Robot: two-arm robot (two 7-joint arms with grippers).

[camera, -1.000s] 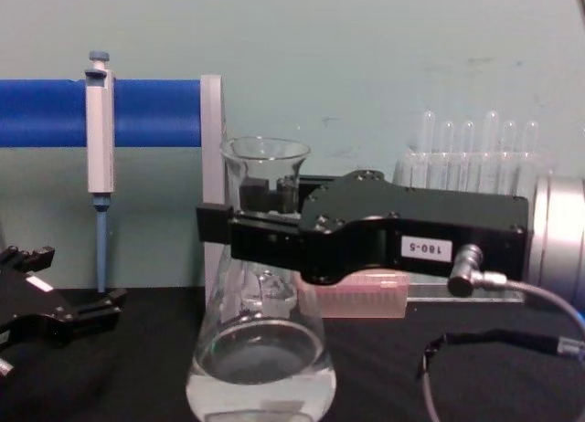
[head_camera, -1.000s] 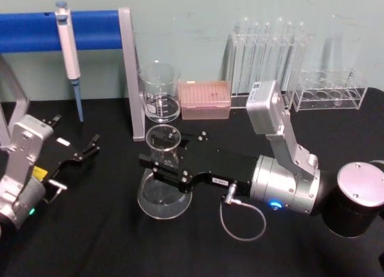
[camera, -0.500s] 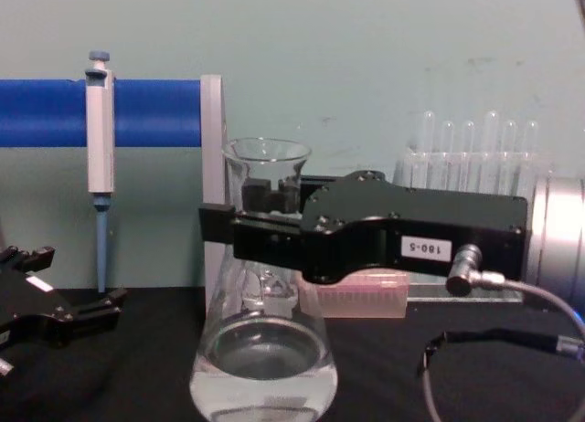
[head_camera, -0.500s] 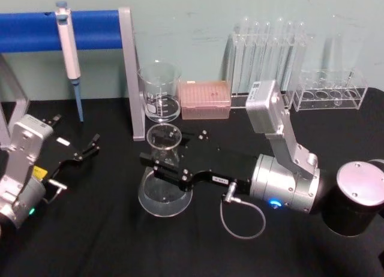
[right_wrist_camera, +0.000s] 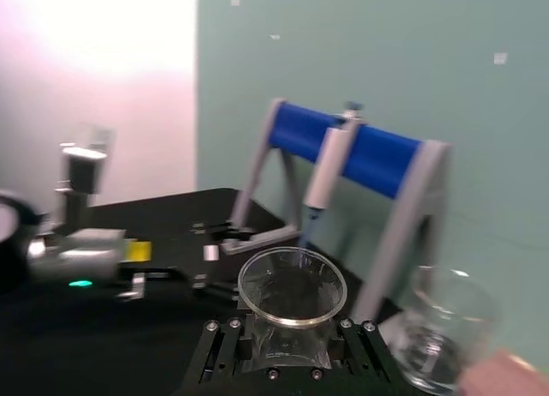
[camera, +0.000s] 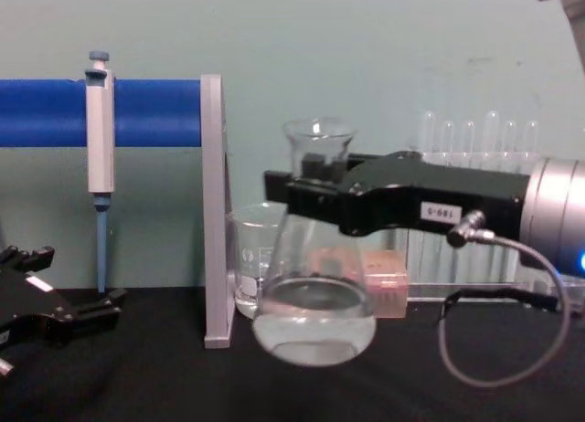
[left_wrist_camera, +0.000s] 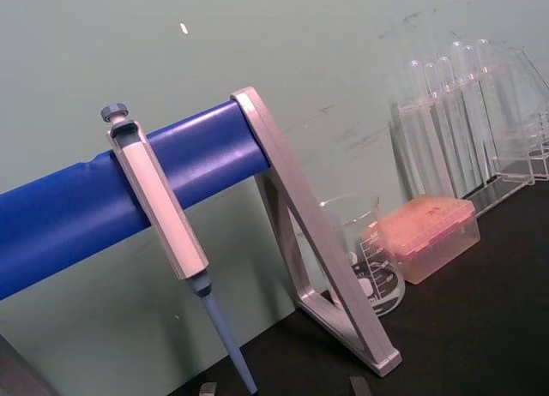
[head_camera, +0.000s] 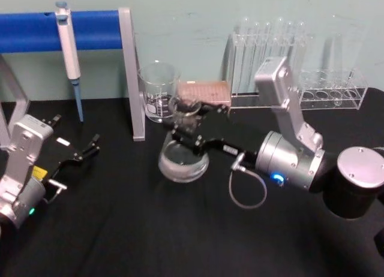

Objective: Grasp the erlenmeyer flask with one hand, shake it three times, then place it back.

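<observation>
Clear erlenmeyer flask, neck clamped in right pincer.

We recorded the right gripper as a black two-jaw unit with small screw heads and a white number label; the right arm was silver-grey, with a blue light; a grey cable looped from a metal plug; the left gripper was black; the silver left arm bore a yellow sticker and a green light.

The erlenmeyer flask hangs before the beaker — test tubes behind, to the right.
</observation>
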